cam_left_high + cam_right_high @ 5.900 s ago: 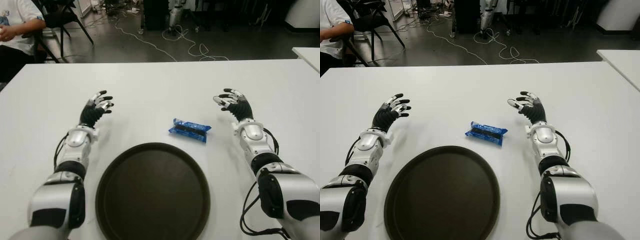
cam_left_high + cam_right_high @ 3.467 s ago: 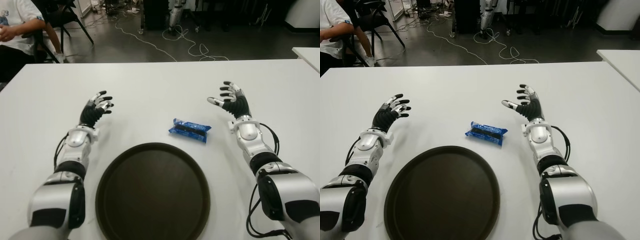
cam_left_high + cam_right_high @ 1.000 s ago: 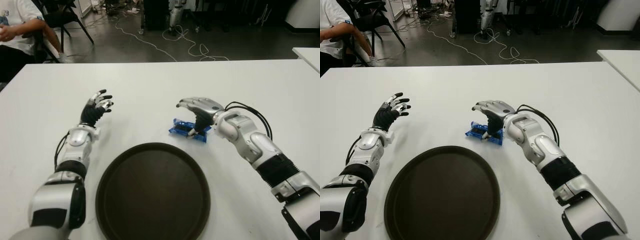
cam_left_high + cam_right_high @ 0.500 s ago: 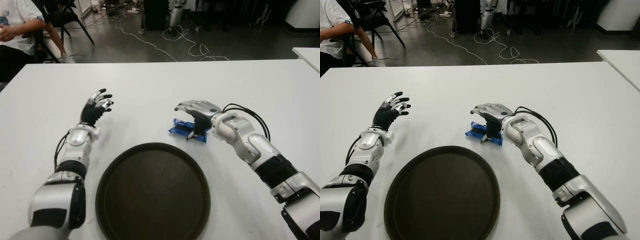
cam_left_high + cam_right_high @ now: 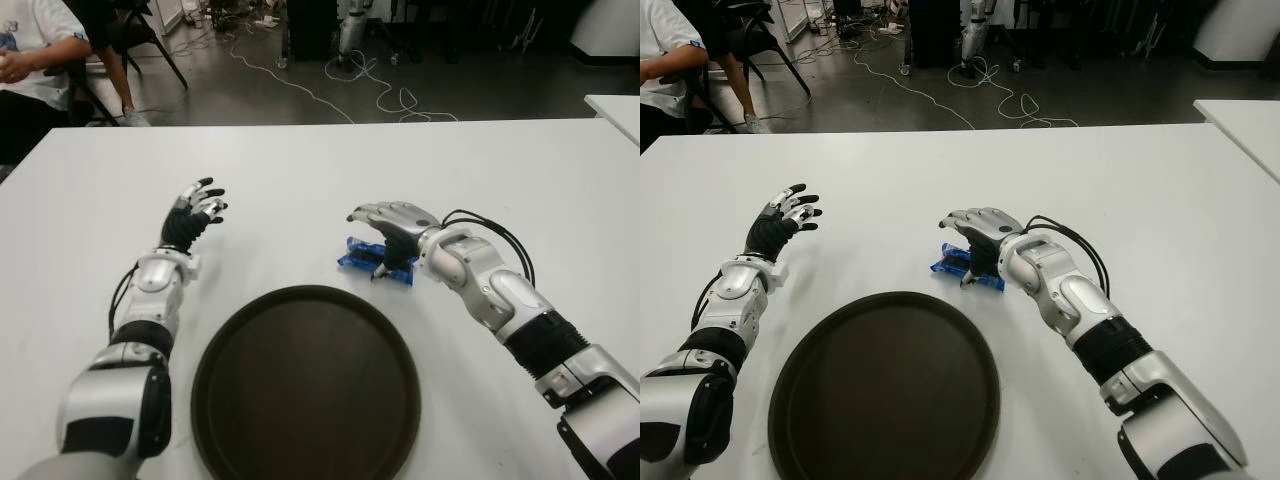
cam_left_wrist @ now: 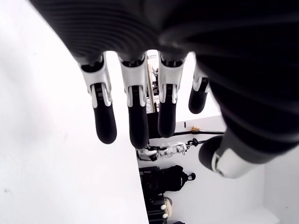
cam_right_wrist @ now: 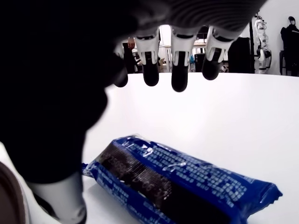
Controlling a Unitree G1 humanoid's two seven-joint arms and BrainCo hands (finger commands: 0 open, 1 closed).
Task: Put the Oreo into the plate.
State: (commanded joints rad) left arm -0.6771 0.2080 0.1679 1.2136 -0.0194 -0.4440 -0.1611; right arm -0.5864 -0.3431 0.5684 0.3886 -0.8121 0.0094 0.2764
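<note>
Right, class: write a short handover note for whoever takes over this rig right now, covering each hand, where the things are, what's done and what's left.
Right robot hand: open, fingers spread over the Oreo pack, thumb down at its near side; no grasp closed.
Left robot hand: open, idle, out to the left of the plate.
Oreo pack: lying flat on the table, just beyond the plate's far rim.
Plate: holds nothing.
Done: the reach.
Left: close on the pack, lift it, carry it to the plate, release.

The right hand (image 5: 392, 228) covers the middle of the Oreo pack (image 5: 352, 254), and the plate (image 5: 240, 420) is cut off at 6 o'clock.
</note>
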